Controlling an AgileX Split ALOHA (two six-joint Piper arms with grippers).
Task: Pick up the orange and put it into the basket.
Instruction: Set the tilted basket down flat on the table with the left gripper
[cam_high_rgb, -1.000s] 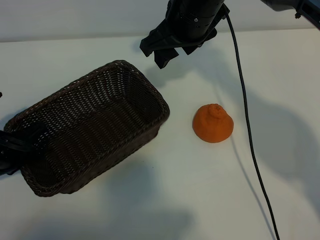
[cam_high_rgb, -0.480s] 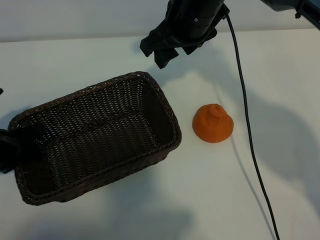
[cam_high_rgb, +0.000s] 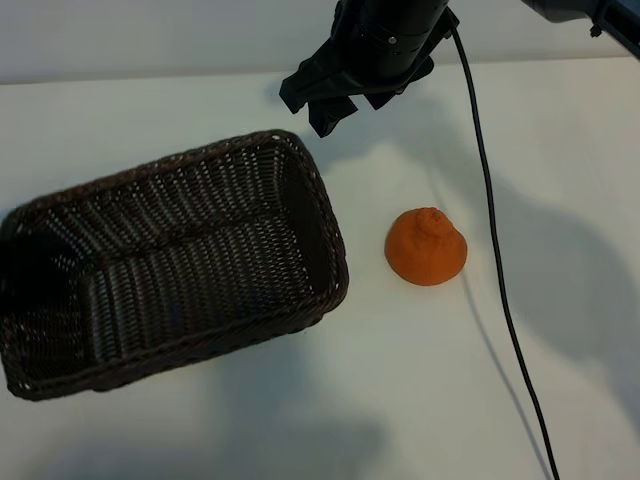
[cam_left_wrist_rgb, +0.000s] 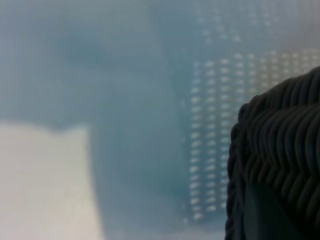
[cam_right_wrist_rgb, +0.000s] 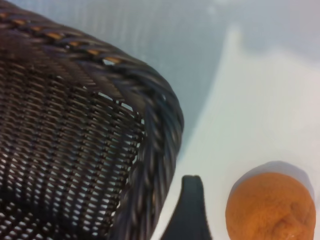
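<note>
exterior view: the orange (cam_high_rgb: 426, 247) lies on the tabletop (cam_high_rgb: 560, 400), untouched, just beside the basket (cam_high_rgb: 170, 265) at its 3 o'clock. the right gripper (cam_high_rgb: 335, 95) hangs at the orange's 11 o'clock, jaws wide and empty. the left gripper, hidden at the basket's 9 o'clock end, is narrowly parted on its rim, as judged. the pick is not begun; the left gripper is moving the basket by its rim.

orange (cam_high_rgb: 426, 247): knob up, on table | basket (cam_high_rgb: 300, 170): dark wicker, beside
</note>
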